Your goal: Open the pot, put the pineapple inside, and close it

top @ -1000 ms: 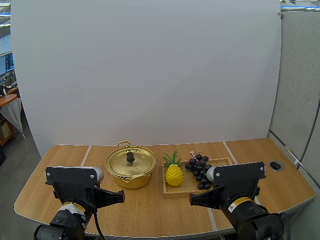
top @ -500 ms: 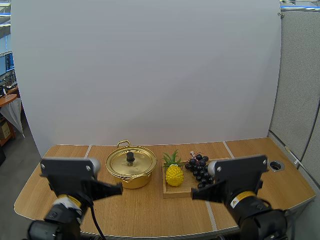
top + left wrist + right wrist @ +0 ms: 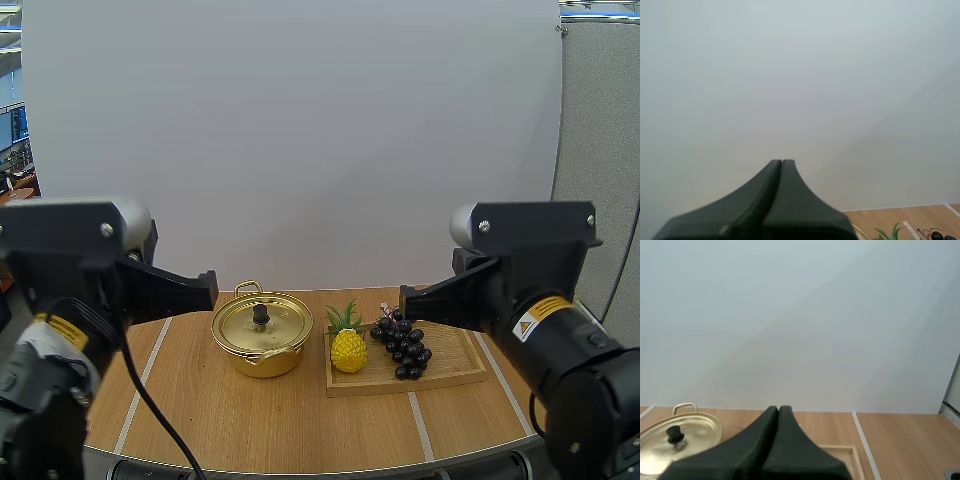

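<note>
A shiny gold pot [image 3: 262, 340] sits on the wooden table [image 3: 250, 425]. Its gold lid [image 3: 275, 322] is on top, so the pot is closed and I cannot see what is in it. The lid has a little black knob [image 3: 260, 314] in the middle.

Just beside the pot, on its right, lies a flat wooden tray [image 3: 450, 362]. Two things are in the tray. The yellow pineapple [image 3: 348, 350] stands upright at the end of the tray nearest the pot, with its green leaves pointing up. There is a small gap between it and the pot. A bunch of dark grapes [image 3: 400, 342] lies right next to the pineapple, around the middle of the tray. I cannot tell if the two touch. The far right part of the tray is bare wood.

The left gripper [image 3: 212, 284] is up in the air on the pot's left side, and its tip points level toward the back wall. In the left wrist view its two black fingers [image 3: 792, 200] are pressed together like one dark wedge, with nothing between them.

The right gripper [image 3: 404, 298] is up in the air on the tray's side, and its tip points level toward the back wall. Its fingers are pressed together too and hold nothing. Past them, the right wrist view shows the pot with its lid on.
</note>
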You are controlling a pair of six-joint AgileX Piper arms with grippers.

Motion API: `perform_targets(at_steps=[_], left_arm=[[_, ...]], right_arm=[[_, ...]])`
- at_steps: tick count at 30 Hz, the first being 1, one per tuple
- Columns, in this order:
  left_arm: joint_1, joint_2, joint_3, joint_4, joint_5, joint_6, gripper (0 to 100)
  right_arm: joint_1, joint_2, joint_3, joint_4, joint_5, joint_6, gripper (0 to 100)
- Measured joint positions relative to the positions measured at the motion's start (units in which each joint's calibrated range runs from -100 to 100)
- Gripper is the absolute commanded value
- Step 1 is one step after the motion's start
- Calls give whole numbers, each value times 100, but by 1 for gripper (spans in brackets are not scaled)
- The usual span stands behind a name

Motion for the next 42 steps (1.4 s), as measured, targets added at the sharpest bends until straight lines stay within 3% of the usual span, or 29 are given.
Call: perform_targets(at_steps=[4, 12, 17, 23, 26, 29, 30, 36, 39, 42], left_arm=[[0, 0, -368, 0, 1029, 8, 0], [0, 0, -569, 0, 1877, 18, 0], [0, 193, -663, 0, 2114, 18, 0], [0, 1626, -894, 0, 2520, 18, 0], [0, 2308, -954, 0, 2578, 18, 7], [0, 2865, -993, 0, 2578, 18, 27], [0, 3068, -993, 0, 2578, 18, 37], [0, 3765, -993, 0, 2592, 25, 100], [0, 3900, -993, 0, 2575, 25, 100], [0, 3926, -993, 0, 2501, 111, 100]], right_arm=[[0, 0, -425, 76, 1011, 0, 0], [0, 60, -747, 222, 1772, 0, 0], [0, 545, -967, 242, 2080, 0, 0], [0, 1916, -1208, 427, 2677, 0, 0], [0, 2626, -1222, 439, 2759, 0, 0], [0, 3012, -1222, 437, 2777, 0, 0], [0, 3099, -1222, 437, 2778, 0, 3], [0, 3522, -1222, 437, 2795, 0, 66], [0, 3554, -1222, 437, 2795, 0, 99], [0, 3554, -1222, 437, 2795, 0, 100]])
